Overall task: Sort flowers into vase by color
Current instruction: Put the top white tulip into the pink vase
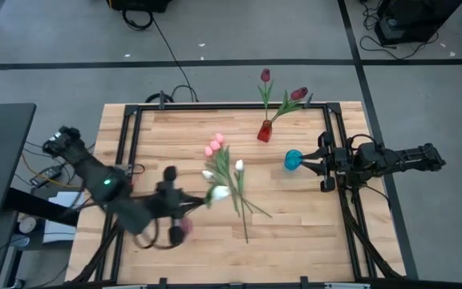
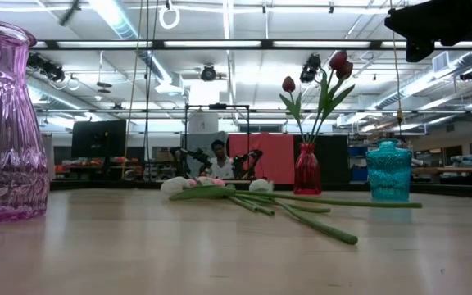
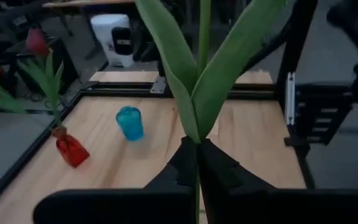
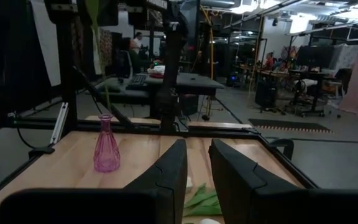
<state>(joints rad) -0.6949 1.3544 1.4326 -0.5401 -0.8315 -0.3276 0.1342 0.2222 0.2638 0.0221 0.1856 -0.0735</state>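
My left gripper [image 1: 205, 199] is over the near middle of the table, shut on a tulip whose green leaves [image 3: 197, 74] rise above the fingers. A white bud [image 1: 220, 193] shows at its tip. Several pink and white tulips [image 1: 229, 181] lie flat in a pile on the table's middle. A red vase [image 1: 265, 130] holds two dark red tulips [image 1: 283, 87]. A pink vase [image 1: 178, 229] stands under my left arm. My right gripper [image 1: 325, 167] is open and empty, level, just right of a blue vase [image 1: 293, 159]. My left gripper pinches the tulip's stem [image 3: 197, 142] between its two fingers, just below where the leaves branch off. The fingers come in about level from the table's left and lie across the stem. The tulip stands upright, leaves up, lifted clear of the pile.
Black frame rails [image 1: 339, 152] run along the table's left, far and right sides. The pink vase [image 2: 6, 123] stands close to the near left edge. Bare wood lies near right [image 1: 303, 233]. A person [image 2: 217, 160] sits beyond the far edge.
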